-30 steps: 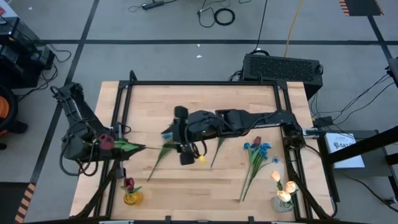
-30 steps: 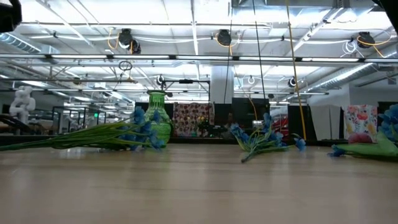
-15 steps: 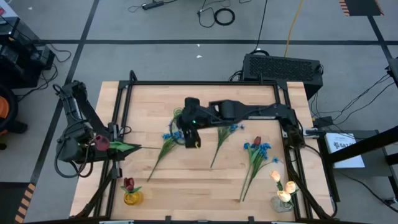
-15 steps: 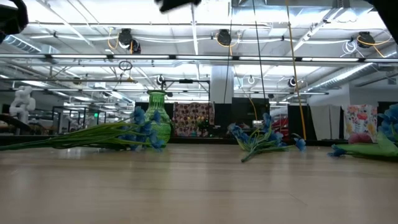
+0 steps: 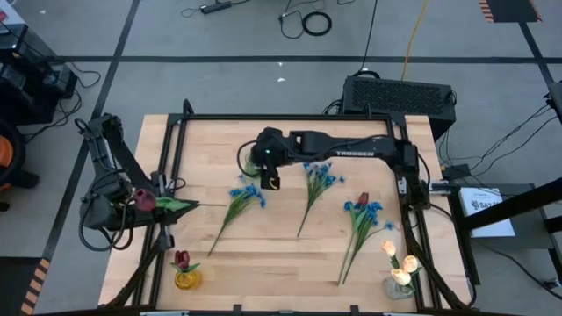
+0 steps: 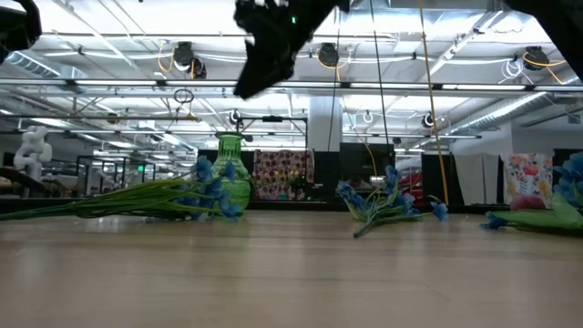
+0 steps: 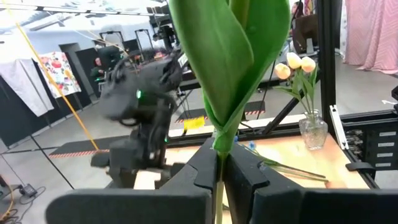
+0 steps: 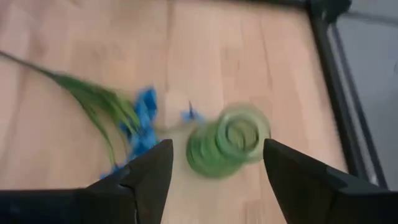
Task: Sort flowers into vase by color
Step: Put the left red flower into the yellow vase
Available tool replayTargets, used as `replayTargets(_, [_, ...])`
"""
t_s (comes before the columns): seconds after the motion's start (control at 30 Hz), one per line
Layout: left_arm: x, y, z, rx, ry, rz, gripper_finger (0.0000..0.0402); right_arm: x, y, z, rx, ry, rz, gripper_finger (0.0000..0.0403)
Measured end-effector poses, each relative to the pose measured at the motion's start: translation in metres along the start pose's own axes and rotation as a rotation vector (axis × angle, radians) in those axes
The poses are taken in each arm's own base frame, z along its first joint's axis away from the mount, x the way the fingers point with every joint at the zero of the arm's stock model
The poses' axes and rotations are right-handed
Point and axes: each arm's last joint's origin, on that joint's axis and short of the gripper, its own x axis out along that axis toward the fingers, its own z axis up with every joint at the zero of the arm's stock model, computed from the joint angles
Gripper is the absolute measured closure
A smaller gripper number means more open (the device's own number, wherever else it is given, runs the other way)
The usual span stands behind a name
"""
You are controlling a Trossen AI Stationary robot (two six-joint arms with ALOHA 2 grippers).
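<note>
My left gripper hangs over the table's left part, shut on a dark red tulip. Its stem reaches toward the table's middle. My right gripper hangs open and holds nothing, above the green vase that stands at the table's far middle. Blue flowers lie flat on the wood beside the vase, another bunch to its right. A third blue bunch lies with a red tulip farther right. My left gripper pinches the tulip's green stem between its two fingers, just where the leaves wrap it. The fingers point level toward the table's right. The bare stem sticks out past the fingertips, and the flower is clear of the table.
A yellow vase with a red tulip stands at the near left. A clear vase with cream tulips stands at the near right. A black frame runs along the table's edges. Bare wood lies in the near middle.
My right gripper has swung from the table's middle toward the far edge and come down. It now hangs over the green vase and shows in the low view from above. The flowers on the table lie as before.
</note>
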Motion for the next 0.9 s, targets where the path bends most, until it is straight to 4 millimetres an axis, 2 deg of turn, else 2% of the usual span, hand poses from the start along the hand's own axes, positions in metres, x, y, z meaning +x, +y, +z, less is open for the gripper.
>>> replayTargets(0.13, [0.0, 0.0, 0.0, 0.003, 0.001, 0.0, 0.0379, 0.012, -0.003, -0.019, 0.005, 0.076, 0.003, 0.0161])
replayTargets(0.3, [0.0, 0.0, 0.0, 0.005, 0.002, 0.001, 0.0378, 0.006, -0.01, -0.035, 0.051, 0.093, 0.03, 0.0161])
replayTargets(0.47, [0.0, 0.001, 0.0, 0.005, 0.005, 0.015, 0.0378, 0.004, -0.009, -0.046, 0.088, 0.101, 0.038, 0.0161])
replayTargets(0.7, [-0.002, 0.007, 0.002, -0.049, 0.006, 0.067, 0.0377, 0.005, -0.001, -0.04, 0.152, 0.037, 0.036, 0.0161])
replayTargets(0.83, [-0.011, 0.008, 0.006, -0.154, -0.02, -0.042, 0.0377, 0.005, 0.005, -0.035, 0.167, -0.005, 0.042, 0.0161])
replayTargets(0.9, [-0.018, 0.011, 0.014, -0.19, -0.037, -0.099, 0.0377, 0.004, 0.008, -0.035, 0.15, -0.005, 0.047, 0.0161])
